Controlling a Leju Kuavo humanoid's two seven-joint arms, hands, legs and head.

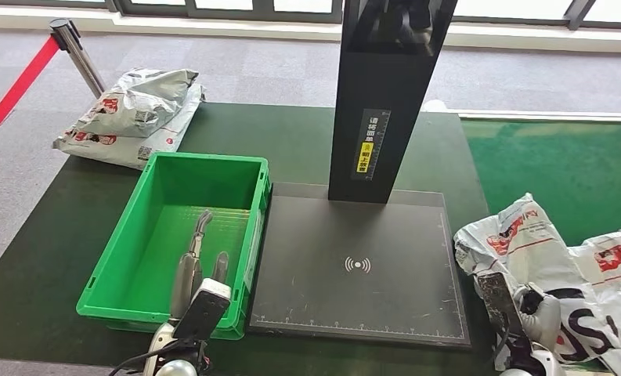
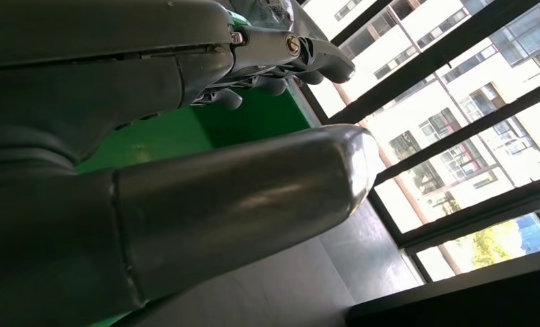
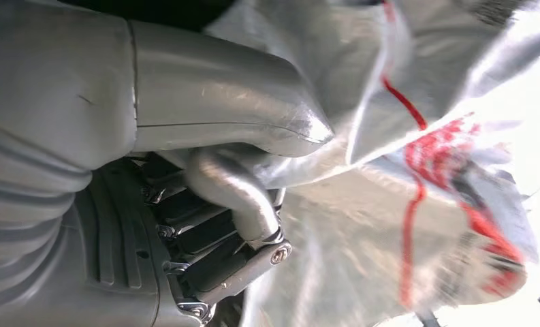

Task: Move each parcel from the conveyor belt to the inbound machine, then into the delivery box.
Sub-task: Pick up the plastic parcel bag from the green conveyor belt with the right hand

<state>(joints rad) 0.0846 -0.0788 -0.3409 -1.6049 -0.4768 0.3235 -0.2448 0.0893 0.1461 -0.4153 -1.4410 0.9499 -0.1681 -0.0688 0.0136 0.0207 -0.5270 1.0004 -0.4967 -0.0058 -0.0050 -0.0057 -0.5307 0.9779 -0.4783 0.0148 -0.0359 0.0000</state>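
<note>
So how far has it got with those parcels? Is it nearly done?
Early on, it seems. The green box holds no parcels and the scanner plate is bare. The right hand is at the parcel pile on the belt; its fingers meet a bag. Scanning and boxing remain.

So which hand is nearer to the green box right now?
Left. The left hand is above the green box, while the right hand is across the scanner plate on the parcels.

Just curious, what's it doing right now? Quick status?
Left hand open over empty green box. Right hand on parcel, grip unclear. Scanner plate bare.
</note>
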